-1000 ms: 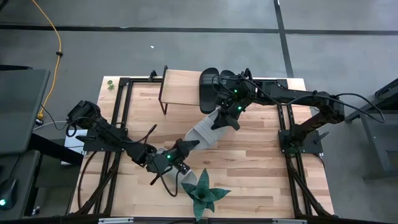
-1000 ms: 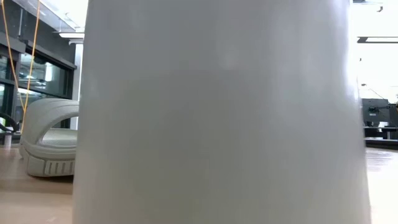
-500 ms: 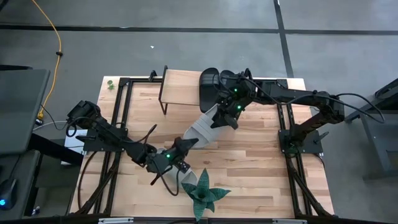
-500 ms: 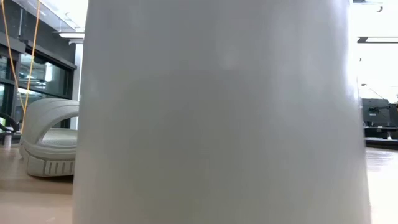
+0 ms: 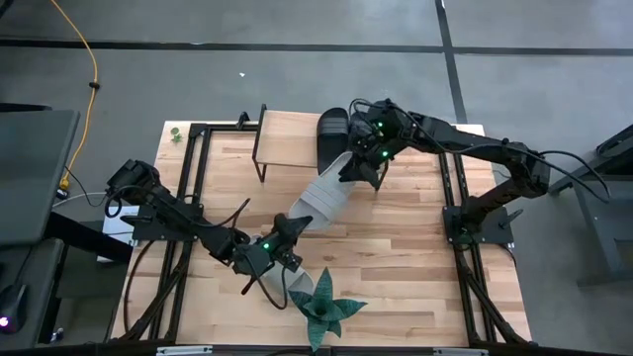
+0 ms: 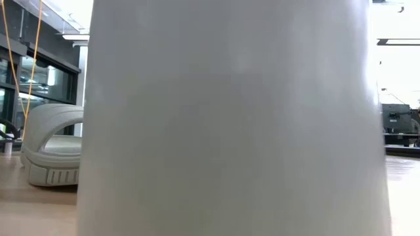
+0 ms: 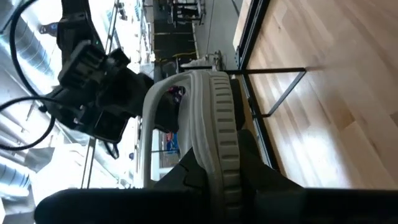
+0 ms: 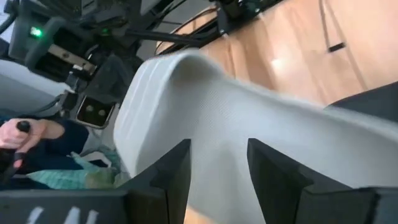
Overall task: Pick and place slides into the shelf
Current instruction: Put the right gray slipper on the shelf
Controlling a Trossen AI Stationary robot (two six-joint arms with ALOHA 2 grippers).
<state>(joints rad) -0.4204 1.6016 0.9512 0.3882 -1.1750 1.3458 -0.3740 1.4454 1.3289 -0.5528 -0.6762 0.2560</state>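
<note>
Left gripper (image 5: 289, 229): clamped on the pale slide (image 5: 318, 198) at its toe end.
Pale slide: mid-table, just short of the shelf (image 5: 289, 138); likely light, springy foam, best gripped by its sole edge.
Right gripper (image 5: 358, 170): fingers astride the slide's heel end.

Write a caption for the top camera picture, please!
The left gripper, with the right one open close by, holds one grey slide beside the shelf.

Pale slide now held by the left gripper alone!
The right gripper (image 5: 362, 170) has swung up-table, having let go of the pale slide (image 5: 322, 195); the left gripper (image 5: 287, 230) keeps hold of its other end.
</note>
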